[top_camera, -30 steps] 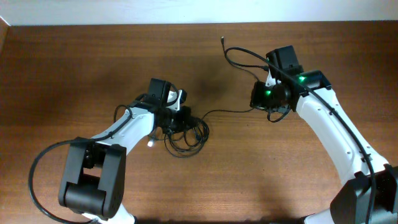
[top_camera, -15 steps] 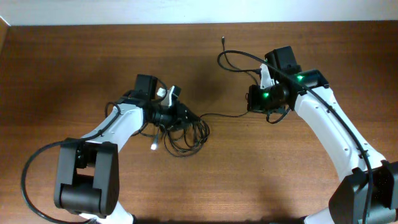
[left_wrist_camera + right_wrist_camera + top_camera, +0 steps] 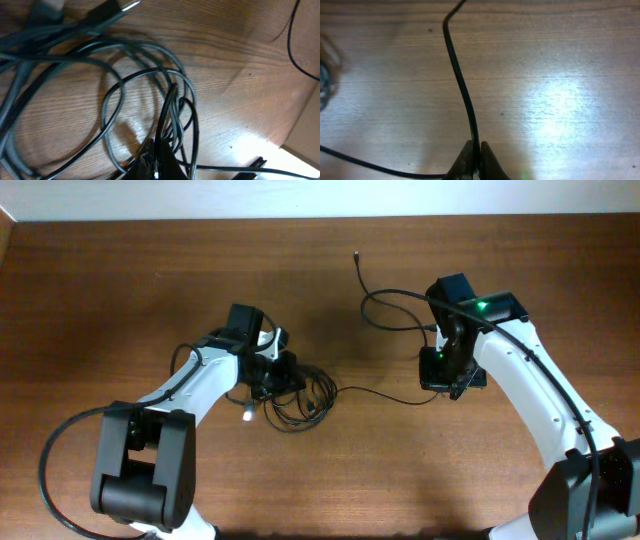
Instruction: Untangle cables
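The cables [image 3: 300, 395] lie as a loose tangle of thin black loops just left of the table's middle. My left gripper [image 3: 283, 372] sits at the tangle's upper left edge. In the left wrist view that gripper [image 3: 159, 159] is shut on one strand of the looped cables [image 3: 140, 75]. One thin cable [image 3: 380, 392] runs out of the tangle to my right gripper [image 3: 440, 370]. It loops on behind the gripper to a small plug [image 3: 356, 253]. In the right wrist view the gripper [image 3: 476, 159] is shut on this cable [image 3: 460, 75].
The wooden table [image 3: 120, 300] ends at a white wall [image 3: 320, 198] at the back. A small white connector [image 3: 247, 416] lies by the tangle's left side. A metal-tipped plug [image 3: 131, 5] shows at the top of the left wrist view. Thicker arm wires curve beside both bases.
My right gripper has moved toward the front of the table, drawing its cable out of the tangle. My left gripper is still shut on a tangle strand.
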Tool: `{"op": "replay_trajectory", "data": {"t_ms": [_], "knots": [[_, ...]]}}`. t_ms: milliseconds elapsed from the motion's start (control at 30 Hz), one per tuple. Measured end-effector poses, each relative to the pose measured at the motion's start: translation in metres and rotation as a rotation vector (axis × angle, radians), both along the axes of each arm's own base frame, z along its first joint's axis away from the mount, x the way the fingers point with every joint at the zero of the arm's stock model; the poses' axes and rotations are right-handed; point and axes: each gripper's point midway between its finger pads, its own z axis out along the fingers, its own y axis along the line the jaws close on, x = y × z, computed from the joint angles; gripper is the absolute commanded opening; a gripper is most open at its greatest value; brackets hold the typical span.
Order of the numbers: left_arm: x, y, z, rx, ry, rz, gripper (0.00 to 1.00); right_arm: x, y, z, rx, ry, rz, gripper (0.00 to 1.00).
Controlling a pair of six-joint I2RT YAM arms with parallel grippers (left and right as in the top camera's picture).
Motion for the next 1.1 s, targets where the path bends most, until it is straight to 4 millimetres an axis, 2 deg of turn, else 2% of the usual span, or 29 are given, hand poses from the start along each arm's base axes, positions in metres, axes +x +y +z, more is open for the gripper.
{"op": "replay_trajectory", "data": {"t_ms": [67, 167, 267, 433, 567, 600, 700, 800, 933, 1067, 1100], "knots": [[0.006, -0.002, 0.006, -0.002, -0.027, -0.017, 0.0, -0.006, -0.006, -0.007, -0.031, 0.019, 0.001, 0.04], [0.041, -0.01, 0.039, -0.018, -0.171, -0.053, 0.0, -0.019, -0.021, -0.022, -0.107, 0.063, 0.005, 0.04], [0.054, -0.01, 0.052, 0.0, -0.226, -0.058, 0.0, -0.026, -0.027, -0.035, -0.136, 0.078, 0.007, 0.04], [0.048, 0.015, 0.034, 0.172, -0.183, -0.028, 0.0, -0.02, -0.028, -0.048, -0.142, 0.041, -0.023, 0.04], [0.042, 0.029, 0.026, 0.252, -0.151, -0.015, 0.0, -0.002, -0.023, -0.051, -0.121, -0.037, -0.096, 0.04], [0.039, 0.03, 0.025, 0.259, -0.138, -0.017, 0.0, 0.006, -0.019, -0.051, -0.1, -0.071, -0.112, 0.04], [0.036, 0.031, 0.024, 0.265, -0.13, -0.034, 0.0, 0.016, -0.002, -0.051, -0.003, -0.096, -0.131, 0.04], [0.049, 0.025, 0.029, 0.242, -0.211, -0.07, 0.0, 0.021, 0.015, -0.049, 0.096, -0.106, -0.133, 0.04], [0.06, 0.012, 0.039, 0.192, -0.332, -0.178, 0.0, 0.02, 0.025, -0.048, 0.15, -0.094, -0.131, 0.04], [0.046, -0.019, 0.057, -0.007, -0.409, -0.355, 0.02, 0.019, 0.025, -0.048, 0.152, -0.089, -0.122, 0.04], [0.038, -0.032, 0.067, -0.109, -0.425, -0.399, 0.02, 0.019, 0.025, -0.048, 0.152, -0.089, -0.122, 0.04]]}}
